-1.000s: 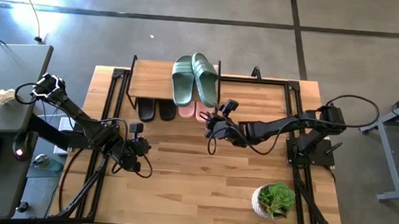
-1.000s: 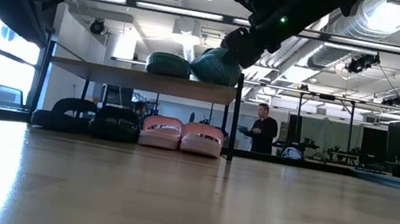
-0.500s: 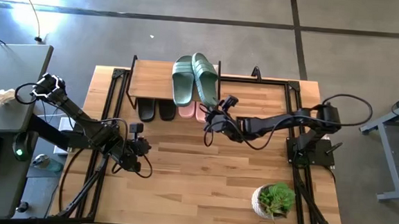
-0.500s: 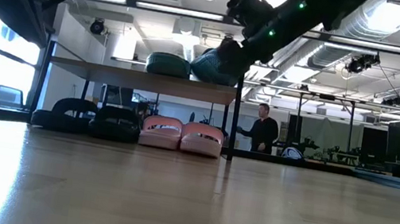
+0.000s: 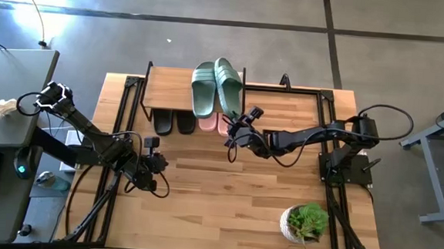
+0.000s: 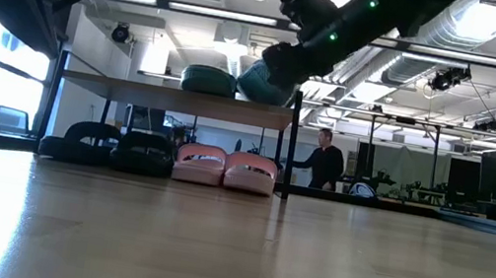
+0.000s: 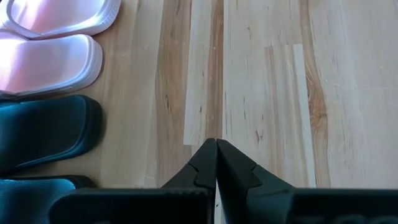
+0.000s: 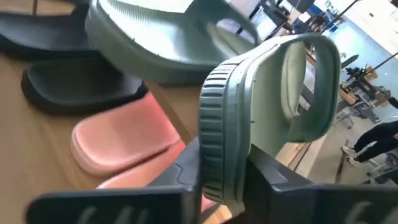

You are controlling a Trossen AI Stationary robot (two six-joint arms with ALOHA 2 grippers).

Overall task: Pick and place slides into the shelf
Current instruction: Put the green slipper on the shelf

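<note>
Two sage green slides (image 5: 203, 89) (image 5: 228, 86) lie side by side on the shelf's plank top (image 5: 166, 89). Their heels overhang its near edge. My right gripper (image 5: 238, 123) is at the heel of the right one, shut on it; the low view shows that gripper (image 6: 278, 62) above the shelf's right end. Under the plank, on the table, stand black slides (image 5: 174, 123) and pink slides (image 5: 215, 125). My left gripper (image 5: 154, 167) hovers shut over bare table near the shelf, holding nothing. My right gripper pinches the right green slide's heel end (image 8: 215, 134) between its two fingers, one on the footbed side (image 8: 268, 177) and one on the sole side (image 8: 181, 171). It comes about level from the table's near right. The slide's front part rests on the plank.
A potted plant (image 5: 305, 222) stands near the table's near right corner. The black frame post (image 6: 292, 141) marks the shelf's right end. A person (image 6: 327, 162) stands far off in the room behind. Bare wood (image 5: 225, 202) lies between the arms.
My right gripper has gone a little toward the far edge and the left, up to the heel of the right green slide. The slides on the plank lie as they did.
</note>
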